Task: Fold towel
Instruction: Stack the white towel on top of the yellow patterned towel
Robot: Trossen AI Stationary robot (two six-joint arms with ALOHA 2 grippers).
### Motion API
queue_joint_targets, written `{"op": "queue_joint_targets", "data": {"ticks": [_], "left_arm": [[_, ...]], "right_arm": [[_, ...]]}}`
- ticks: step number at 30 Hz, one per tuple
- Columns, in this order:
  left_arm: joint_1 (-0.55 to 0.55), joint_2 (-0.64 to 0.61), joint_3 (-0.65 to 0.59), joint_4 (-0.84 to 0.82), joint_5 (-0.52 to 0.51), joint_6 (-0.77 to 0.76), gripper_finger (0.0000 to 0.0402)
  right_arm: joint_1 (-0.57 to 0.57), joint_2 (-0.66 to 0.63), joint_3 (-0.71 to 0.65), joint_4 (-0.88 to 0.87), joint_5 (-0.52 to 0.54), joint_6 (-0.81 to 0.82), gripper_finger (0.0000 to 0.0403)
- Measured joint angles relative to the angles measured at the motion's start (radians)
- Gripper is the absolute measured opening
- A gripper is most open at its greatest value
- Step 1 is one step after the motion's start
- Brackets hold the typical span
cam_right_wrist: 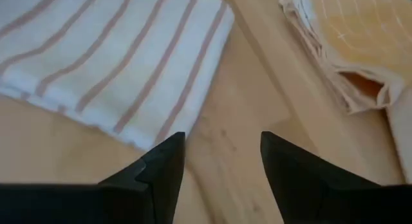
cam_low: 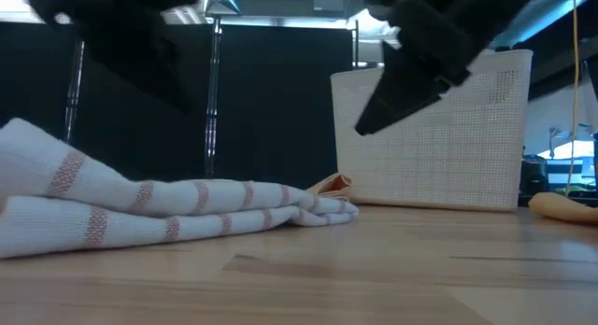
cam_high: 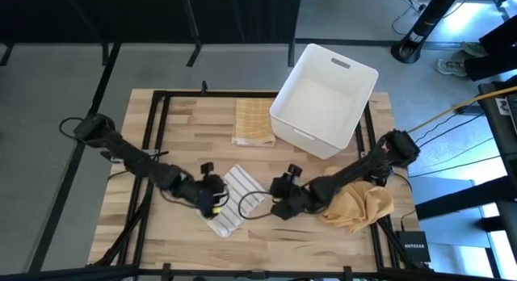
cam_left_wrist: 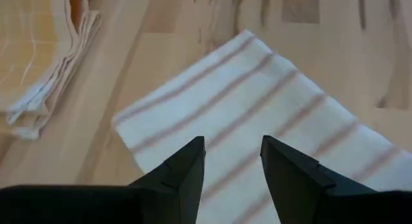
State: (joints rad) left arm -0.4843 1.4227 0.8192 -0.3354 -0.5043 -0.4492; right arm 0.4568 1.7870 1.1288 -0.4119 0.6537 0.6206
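Finishing this fold neatly means squaring the edges of the white, brown-striped cloth towel, lying folded at six o'clock on the wooden table. The left gripper hovers over it, fingers parted and empty; the right gripper, at its three o'clock, gapes empty.

A: What is the table made of?

B: Pale wood in joined strips, with a smooth, faintly satin finish and visible grain. A dark matt metal frame runs round it.

A: And the striped towel?

B: Soft woven cloth, matt white with thin reddish-brown stripes. At its twelve o'clock lies a folded yellow towel, also matt cloth, with a fine pale check.

A: The bin?

B: White plastic, smooth inside; the low view shows a finely perforated wall.

A: Anything at four o'clock of the table?

B: A crumpled mustard cloth, soft and matt. Both end effectors, left and right, look like matt black plastic.
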Motion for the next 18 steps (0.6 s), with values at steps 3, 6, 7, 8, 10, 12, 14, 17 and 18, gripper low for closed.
{"op": "queue_joint_targets", "data": {"ticks": [3, 6, 7, 8, 10, 12, 14, 17, 18], "left_arm": [[0.116, 0.003, 0.0, 0.033, 0.113, 0.1, 0.0163], [0.232, 0.016, 0.0, 0.05, 0.202, 0.193, 0.0191], [0.269, 0.022, 0.0, 0.06, 0.23, 0.22, 0.02], [0.304, 0.028, 0.0, 0.079, 0.26, 0.25, 0.0209], [0.364, 0.048, 0.0, 0.112, 0.308, 0.319, 0.0222], [0.415, 0.069, 0.0, 0.142, 0.343, 0.408, 0.0228], [0.458, 0.091, 0.0, 0.164, 0.378, 0.486, 0.0229], [0.532, 0.12, 0.004, 0.158, 0.485, 0.542, 0.0226], [0.56, 0.133, 0.01, 0.158, 0.527, 0.551, 0.0225]], "right_arm": [[0.021, 0.002, -0.039, 0.015, 0.047, 0.044, 0.0206], [0.035, 0.001, -0.062, 0.009, 0.149, 0.09, 0.0206], [0.039, -0.002, -0.064, 0.006, 0.182, 0.098, 0.0206], [0.042, -0.004, -0.065, 0.003, 0.21, 0.102, 0.0206], [0.04, -0.005, -0.065, -0.012, 0.246, 0.078, 0.0206], [0.031, -0.005, -0.065, -0.033, 0.253, 0.032, 0.0206], [0.027, -0.005, -0.065, -0.046, 0.259, -0.008, 0.0206], [0.024, -0.005, -0.065, -0.048, 0.282, -0.024, 0.0206], [0.025, -0.005, -0.065, -0.048, 0.281, -0.024, 0.0206]]}}
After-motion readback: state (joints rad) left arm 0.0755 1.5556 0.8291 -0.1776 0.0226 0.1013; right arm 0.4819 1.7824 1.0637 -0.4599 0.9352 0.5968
